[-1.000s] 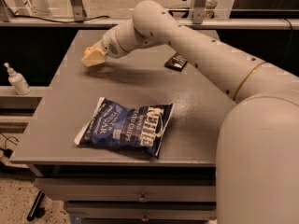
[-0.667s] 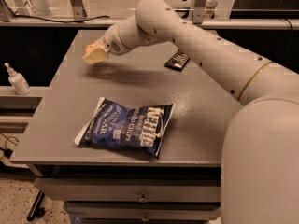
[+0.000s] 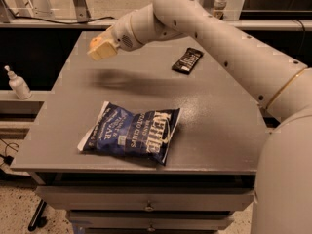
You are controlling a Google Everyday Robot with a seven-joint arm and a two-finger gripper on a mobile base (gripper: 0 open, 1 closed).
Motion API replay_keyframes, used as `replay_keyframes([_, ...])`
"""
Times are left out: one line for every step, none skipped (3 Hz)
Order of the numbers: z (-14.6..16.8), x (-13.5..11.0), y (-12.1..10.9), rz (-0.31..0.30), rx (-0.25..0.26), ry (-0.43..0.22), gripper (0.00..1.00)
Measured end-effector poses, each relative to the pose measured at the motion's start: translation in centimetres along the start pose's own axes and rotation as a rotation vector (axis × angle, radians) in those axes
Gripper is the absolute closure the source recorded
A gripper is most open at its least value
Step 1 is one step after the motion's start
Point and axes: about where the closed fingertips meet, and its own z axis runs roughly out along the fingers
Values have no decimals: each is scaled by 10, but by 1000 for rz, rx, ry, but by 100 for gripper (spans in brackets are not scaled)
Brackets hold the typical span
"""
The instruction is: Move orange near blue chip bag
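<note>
Orange first: no round fruit shows plainly anywhere on the table top, for it is held at the gripper's tip. The gripper hangs above the far-left part of the grey table, its pale yellowish end pointing left and down, clear of the surface. A soft shadow lies on the top just below it and to its right. It is clamped on the orange.

Outward from it, the white arm runs back to the right across the table. A small black wrapped bar lies toward the far right, well apart from the gripper. The blue chip bag lies flat near the front edge, left of centre, also well apart from the gripper. A small pump bottle stands on a ledge off the table's left side.

With the fruit in hand, the step looks like the carry toward the bag. To do it well, come forward high enough to clear the crinkled film and aim for bare grey just beside the bag's far edge, not onto the bag. Lower until the fruit rests before letting go — a round fruit will likely roll, and the front and left edges are near.
</note>
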Motion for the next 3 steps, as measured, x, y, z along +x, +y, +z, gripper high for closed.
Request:
replay_keyframes([0, 0, 0, 0, 0, 0, 100])
replay_keyframes([-14, -2, 17, -37, -1, 30, 100])
replay_keyframes([-37, -9, 46, -87, -21, 66, 100])
